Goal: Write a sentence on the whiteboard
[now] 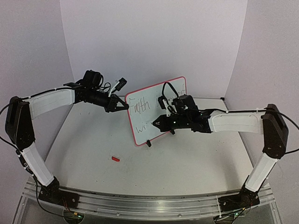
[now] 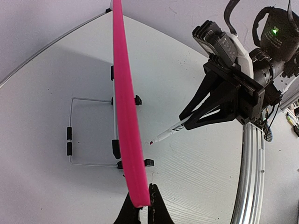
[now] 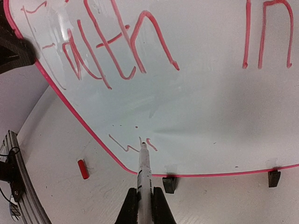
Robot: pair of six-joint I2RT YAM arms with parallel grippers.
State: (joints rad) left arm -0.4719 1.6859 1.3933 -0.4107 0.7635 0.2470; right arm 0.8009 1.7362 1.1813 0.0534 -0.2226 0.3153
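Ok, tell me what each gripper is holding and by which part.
The left gripper clamps the whiteboard by its pink side rim. The right gripper grips the marker by its barrel, tip forward at the board.

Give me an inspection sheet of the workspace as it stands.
Surface: white table, no spills seen.
Job's things: whiteboard stands tilted on its clip feet; sentence reads "Faith in" and more on the top line, second line barely begun.
Clutter: red cap lying loose on the table, left of the board.
Grippers: left gripper shut on the board's rim; right gripper shut on the marker, tip at the second line.
Cables: black cable loops above the right wrist; no snag seen.
Surroundings: plain walls on three sides; metal rail along the near edge.
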